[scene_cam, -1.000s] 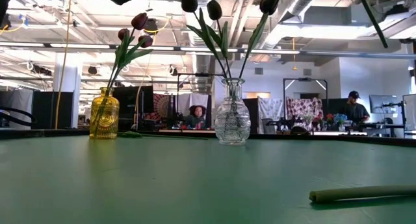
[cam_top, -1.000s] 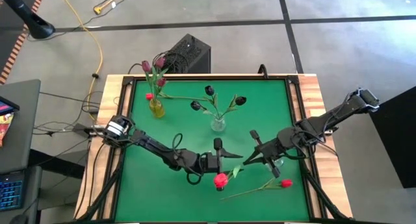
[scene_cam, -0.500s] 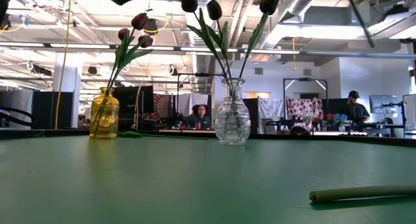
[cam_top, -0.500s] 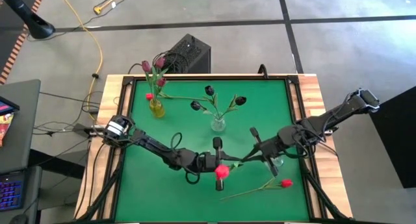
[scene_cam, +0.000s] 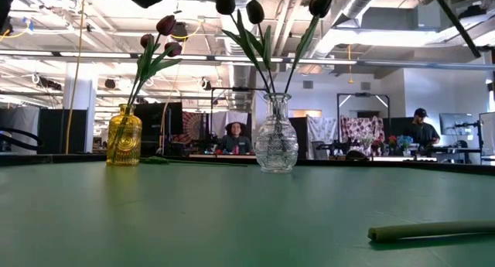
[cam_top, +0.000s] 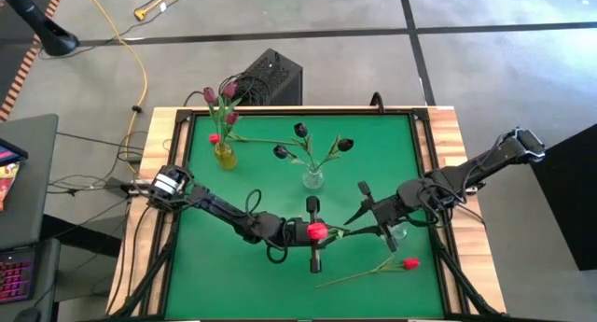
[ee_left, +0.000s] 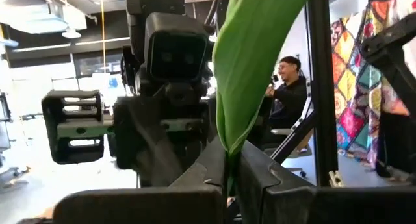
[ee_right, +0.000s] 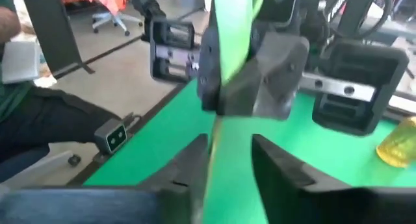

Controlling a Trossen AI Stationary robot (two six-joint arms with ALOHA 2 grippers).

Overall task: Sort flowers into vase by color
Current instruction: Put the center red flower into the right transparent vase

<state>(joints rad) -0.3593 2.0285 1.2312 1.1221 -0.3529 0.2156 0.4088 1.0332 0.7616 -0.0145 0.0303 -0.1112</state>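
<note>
Red tulip [cam_top: 317, 231]: lower centre of the high view, head over the green mat [cam_top: 224, 275], stem reaching right between both grippers.
Left gripper [cam_top: 312, 232]: lower centre, fingers clamped on the stem just below the leaf.
Right gripper [cam_top: 359, 221]: right of centre, fingers apart either side of the stem, not pinching.
Second red tulip [cam_top: 409, 263]: lying flat, lower right.
Clear vase [scene_cam: 276, 134]: centre, dark tulips [scene_cam: 254, 10] inside.
Yellow vase [scene_cam: 124, 135]: left, maroon tulips [scene_cam: 165, 25] inside.

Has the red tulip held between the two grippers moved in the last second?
Yes. In the high view the red tulip head has shifted up the picture, toward the clear vase, while the other red tulip lies where it was on the green mat.
</note>
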